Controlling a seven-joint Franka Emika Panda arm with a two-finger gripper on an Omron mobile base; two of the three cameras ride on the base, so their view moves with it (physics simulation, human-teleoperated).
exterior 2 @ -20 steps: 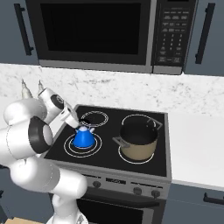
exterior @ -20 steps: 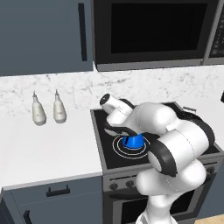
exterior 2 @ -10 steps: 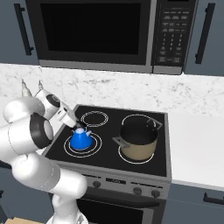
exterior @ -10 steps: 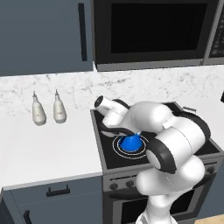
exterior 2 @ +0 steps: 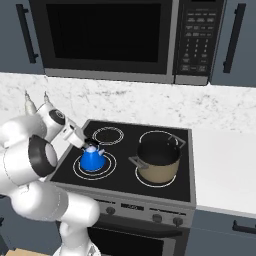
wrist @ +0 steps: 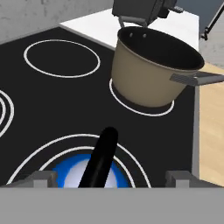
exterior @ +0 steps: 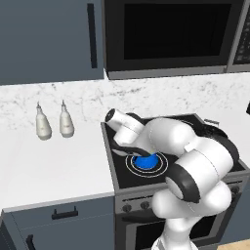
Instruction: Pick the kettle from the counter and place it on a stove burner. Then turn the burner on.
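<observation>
Left base view: my arm reaches across the black cooktop (exterior: 195, 122), and the blue kettle (exterior: 145, 161) sits inside the large double-ring stove burner (exterior: 131, 164) at the front left; my wrist covers its top, so I cannot read my gripper here. Two white bottles (exterior: 52, 122) stand on the white counter (exterior: 53, 166), well apart from the stove. Right base view: the kettle (exterior 2: 92, 159) stands upright, centred on the burner (exterior 2: 111, 167), with my gripper (exterior 2: 88, 145) just above its handle. A tan pot (exterior 2: 158, 160) occupies the front right ring, and a microwave (exterior 2: 107, 37) hangs above. I cannot tell the finger spacing from this side. Hand view: I look at a slant on the kettle's black handle (wrist: 99, 157) and pale lid (wrist: 75, 171), the burner ring (wrist: 144, 168) around them. My fingertips (wrist: 181, 177) stand spread wide at either side, apart from the handle, gripping nothing. The pot (wrist: 153, 70) sits beyond.
</observation>
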